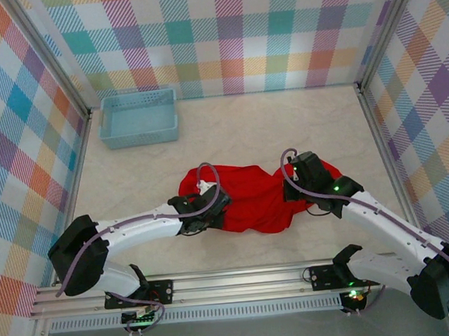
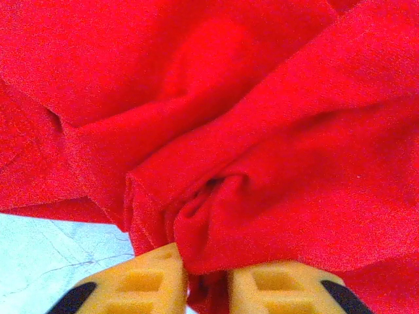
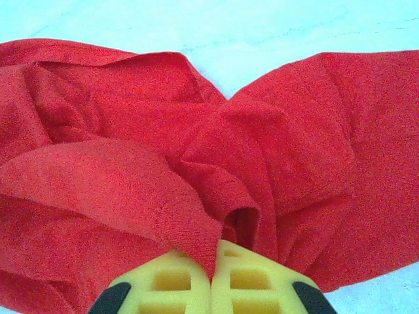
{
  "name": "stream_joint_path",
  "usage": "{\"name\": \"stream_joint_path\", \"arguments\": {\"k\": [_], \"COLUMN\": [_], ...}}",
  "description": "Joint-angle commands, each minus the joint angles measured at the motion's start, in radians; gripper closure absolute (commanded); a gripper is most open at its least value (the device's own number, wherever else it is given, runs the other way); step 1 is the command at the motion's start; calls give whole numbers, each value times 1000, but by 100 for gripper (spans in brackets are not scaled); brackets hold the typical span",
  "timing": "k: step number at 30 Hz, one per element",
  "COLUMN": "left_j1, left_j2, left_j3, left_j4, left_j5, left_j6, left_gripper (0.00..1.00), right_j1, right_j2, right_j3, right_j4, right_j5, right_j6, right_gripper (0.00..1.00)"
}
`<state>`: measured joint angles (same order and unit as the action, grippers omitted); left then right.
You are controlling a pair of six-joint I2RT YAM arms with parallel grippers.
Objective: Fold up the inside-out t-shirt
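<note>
The inside-out t-shirt (image 1: 250, 201) is a bright red cloth lying crumpled in the middle of the table. My left gripper (image 1: 210, 206) is at its left edge, and my right gripper (image 1: 302, 179) well in from its right edge. In the left wrist view a bunched fold of the t-shirt (image 2: 262, 131) fills the narrow gap between the yellow fingers (image 2: 157, 284) of the left gripper (image 2: 207, 291). In the right wrist view the right gripper (image 3: 211, 278) is shut, with a flap of the t-shirt (image 3: 131, 170) pinched between its pads.
A light-blue plastic basket (image 1: 139, 119) stands at the back left, near the checked wall. Checked walls enclose the table on three sides. Bare pale tabletop (image 1: 283, 124) lies between the t-shirt and the back wall.
</note>
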<state>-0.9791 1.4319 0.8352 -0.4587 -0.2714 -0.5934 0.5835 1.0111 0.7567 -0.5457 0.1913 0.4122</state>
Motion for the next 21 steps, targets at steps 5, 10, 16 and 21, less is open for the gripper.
{"name": "stream_joint_path", "arguments": {"k": [5,10,16,21], "left_j1": [-32,-33,-33,-33], "left_j2": [-26,-93,-136,-112], "left_j3": [22,-5,-25,-20], "left_j4": [-11,-22,-8,5], "left_j5": [-13,-33,-38,-7], "left_j6": [15,15,33,41], "left_gripper": [88,89,83,80], "right_j1": [4,4,4,4], "right_j2": [17,43,60,48], "right_j3": [-3,3,14,16], "right_j4": [-3,-5,-10,-16], "right_j5": [39,49,48,50], "right_j6": [-4,5,7,10], "right_gripper": [100,100,100,100]}}
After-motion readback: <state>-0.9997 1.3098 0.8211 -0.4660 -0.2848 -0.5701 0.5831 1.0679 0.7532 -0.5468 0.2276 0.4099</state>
